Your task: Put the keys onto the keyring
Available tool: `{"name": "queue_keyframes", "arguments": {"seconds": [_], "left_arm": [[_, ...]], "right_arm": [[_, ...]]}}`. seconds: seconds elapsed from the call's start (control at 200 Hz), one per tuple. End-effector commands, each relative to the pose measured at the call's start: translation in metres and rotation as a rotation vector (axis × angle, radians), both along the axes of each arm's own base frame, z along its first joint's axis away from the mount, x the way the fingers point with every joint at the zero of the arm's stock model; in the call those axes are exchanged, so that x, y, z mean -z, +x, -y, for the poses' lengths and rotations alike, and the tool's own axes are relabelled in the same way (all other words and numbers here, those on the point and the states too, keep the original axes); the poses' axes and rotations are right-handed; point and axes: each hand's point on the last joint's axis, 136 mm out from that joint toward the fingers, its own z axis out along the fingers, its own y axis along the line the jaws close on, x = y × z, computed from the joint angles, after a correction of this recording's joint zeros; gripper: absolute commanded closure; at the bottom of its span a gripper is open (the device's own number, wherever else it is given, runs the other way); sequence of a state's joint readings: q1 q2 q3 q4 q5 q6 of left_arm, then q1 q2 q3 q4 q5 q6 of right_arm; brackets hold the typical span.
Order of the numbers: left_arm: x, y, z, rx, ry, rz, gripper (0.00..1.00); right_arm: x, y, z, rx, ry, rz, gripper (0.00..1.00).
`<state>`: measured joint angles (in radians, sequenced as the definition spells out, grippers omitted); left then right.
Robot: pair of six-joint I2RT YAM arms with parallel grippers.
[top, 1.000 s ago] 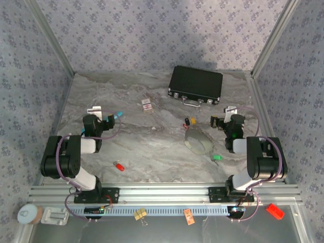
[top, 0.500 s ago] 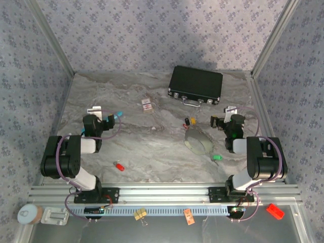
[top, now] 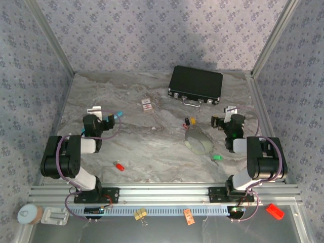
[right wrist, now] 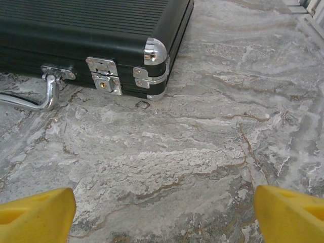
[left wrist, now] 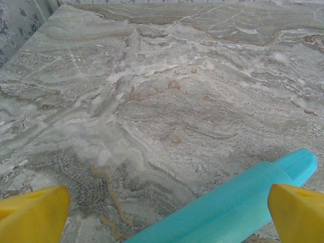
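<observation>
Both grippers stand wide open and hold nothing. In the overhead view the left gripper (top: 104, 115) sits low over the left part of the marble table (top: 152, 147), with a turquoise cylinder (top: 119, 114) just beyond its tips. From the left wrist camera, its 2 yellow fingertips (left wrist: 33, 215) are spread far apart and the turquoise cylinder (left wrist: 228, 207) lies on the table between them. It runs slantwise close by the right-hand tip, and whether it touches that tip I cannot tell.

The right gripper (top: 223, 115) is low over the right part of the table. From its own camera, its yellow fingertips (right wrist: 35, 212) are spread to both edges with bare marble between them. Farther off lies a black case (right wrist: 91, 25) with silver corner caps and latches, and its metal handle (right wrist: 30, 98) rests on the table.

The keyring (top: 198, 142) lies flat as a pale oval loop right of centre, just left of the right arm's wrist. A small cluster of keys (top: 187, 121) showing black, yellow and red lies at its far end, though whether they touch the loop is too small to tell. A green key (top: 216, 157) lies just near and right of the loop. A red key (top: 119, 166) lies well apart from it, near the left arm's base.

The black case (top: 195, 85) sits at the far side, slightly right of centre. A small red-and-white card (top: 147, 104) lies to its left, towards the far middle
</observation>
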<state>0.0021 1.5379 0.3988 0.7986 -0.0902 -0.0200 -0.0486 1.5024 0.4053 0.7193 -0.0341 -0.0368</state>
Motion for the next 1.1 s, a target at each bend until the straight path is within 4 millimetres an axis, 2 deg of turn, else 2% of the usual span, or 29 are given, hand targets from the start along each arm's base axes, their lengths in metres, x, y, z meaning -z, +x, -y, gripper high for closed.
{"name": "queue_keyframes", "arguments": {"seconds": [0.0,0.11,0.2,0.335,0.515,0.635,0.795,0.91,1.094], "left_arm": [[-0.022,0.007,-0.004,-0.019,-0.010,0.009,0.00],[-0.045,0.008,-0.008,-0.046,-0.006,-0.021,0.00],[-0.065,0.005,-0.007,-0.065,-0.045,0.018,0.00],[-0.090,-0.003,0.007,-0.034,-0.185,0.063,0.00],[-0.113,-0.013,0.040,0.099,-0.335,0.042,0.00],[-0.117,-0.022,0.075,0.191,-0.394,0.016,0.00],[-0.110,-0.049,0.147,0.356,-0.404,-0.053,0.00],[-0.103,-0.070,0.185,0.430,-0.436,-0.093,0.00],[-0.099,-0.094,0.218,0.452,-0.498,-0.117,0.01]], "right_arm": [[-0.025,0.009,0.009,0.049,0.014,-0.059,0.07],[-0.056,0.009,0.017,0.149,0.085,-0.096,0.06],[-0.063,-0.004,0.015,0.226,0.209,-0.147,0.06],[-0.039,-0.041,0.005,0.388,0.434,-0.355,0.10],[-0.017,-0.098,-0.023,0.388,0.490,-0.554,0.10],[0.000,-0.131,-0.034,0.411,0.552,-0.654,0.12],[0.014,-0.158,-0.050,0.415,0.635,-0.746,0.13],[0.020,-0.167,-0.053,0.416,0.633,-0.776,0.16],[0.029,-0.170,-0.058,0.391,0.622,-0.810,0.30]]}}
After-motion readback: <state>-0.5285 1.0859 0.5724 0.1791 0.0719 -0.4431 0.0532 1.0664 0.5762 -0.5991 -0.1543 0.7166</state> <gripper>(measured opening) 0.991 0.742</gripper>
